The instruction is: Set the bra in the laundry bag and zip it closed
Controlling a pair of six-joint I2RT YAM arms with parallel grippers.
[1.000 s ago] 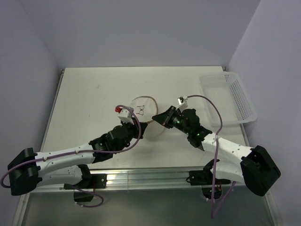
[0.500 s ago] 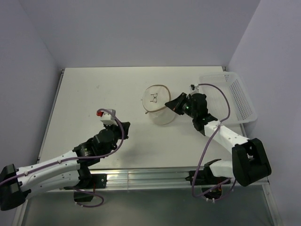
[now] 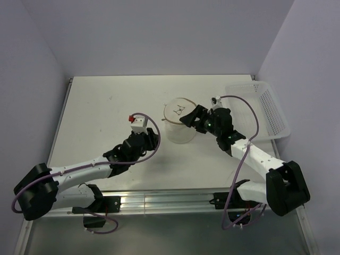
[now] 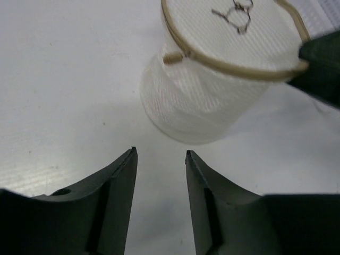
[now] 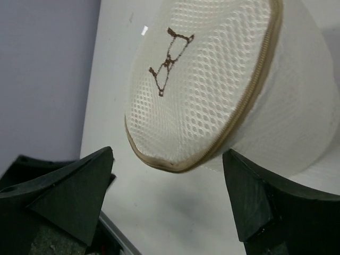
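Note:
The laundry bag stands upright mid-table, its tan-rimmed face with the small bra symbol turned up. Where the tan zip around that rim shows in the right wrist view, it looks shut. The bra shows in no view. My left gripper sits just left of the bag, a little short of it. In its wrist view it is open over bare table, with the bag ahead. My right gripper is at the bag's right side. It is wide open, and the bag's rim is just past the fingertips, untouched.
A white perforated plastic basket stands at the table's right edge, behind the right arm. Purple walls close in the back and both sides. Each arm trails a purple cable.
The right gripper opened and let go of the bag, which now stands upright. The left arm swung left, then came back beside the bag and opened its jaws.

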